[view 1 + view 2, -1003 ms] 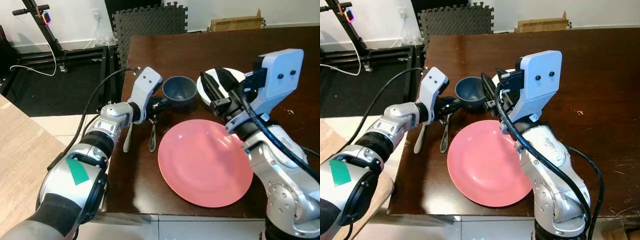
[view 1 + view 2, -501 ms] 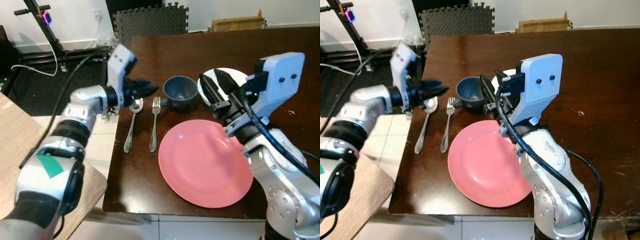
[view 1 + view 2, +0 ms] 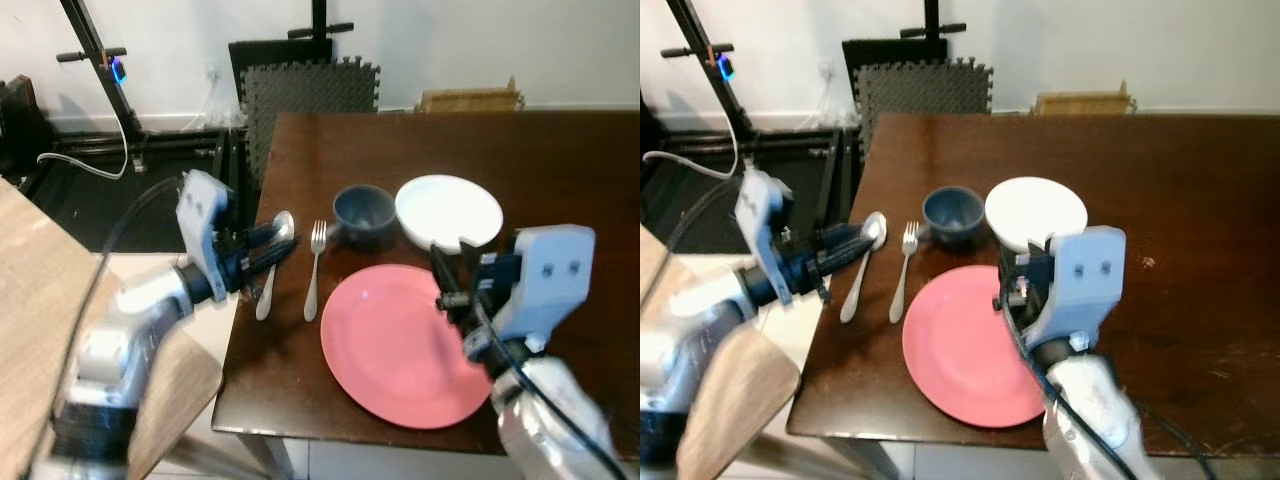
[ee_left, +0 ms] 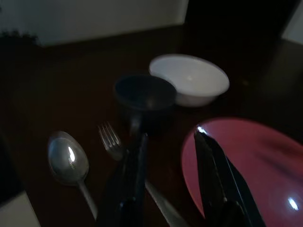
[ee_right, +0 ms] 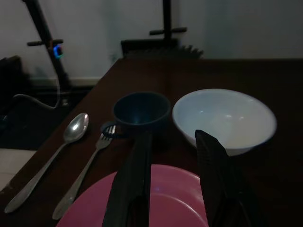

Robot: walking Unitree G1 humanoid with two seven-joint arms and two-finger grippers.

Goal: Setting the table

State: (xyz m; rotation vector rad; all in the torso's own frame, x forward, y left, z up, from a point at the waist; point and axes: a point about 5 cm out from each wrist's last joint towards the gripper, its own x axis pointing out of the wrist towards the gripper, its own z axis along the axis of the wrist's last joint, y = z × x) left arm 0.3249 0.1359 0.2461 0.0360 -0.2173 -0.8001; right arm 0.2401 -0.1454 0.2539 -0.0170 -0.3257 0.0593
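On the dark counter (image 3: 560,150), centre of frame:
Plate: pink plate (image 3: 400,345) is set near the front edge; white bowl (image 3: 449,210) and blue cup (image 3: 364,215) are placed just behind it
Cutlery: fork (image 3: 314,270) and spoon (image 3: 273,262) are laid side by side, left of the plate
Left tool (image 3: 268,249): held at the counter's left edge by the spoon; fingers parted, nothing gripped
Right tool (image 5: 173,184): held above the plate; fingers parted, empty

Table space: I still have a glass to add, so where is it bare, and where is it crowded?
The table is bare right of the white bowl and pink plate. Its left side is crowded: spoon, fork, blue cup and left gripper.
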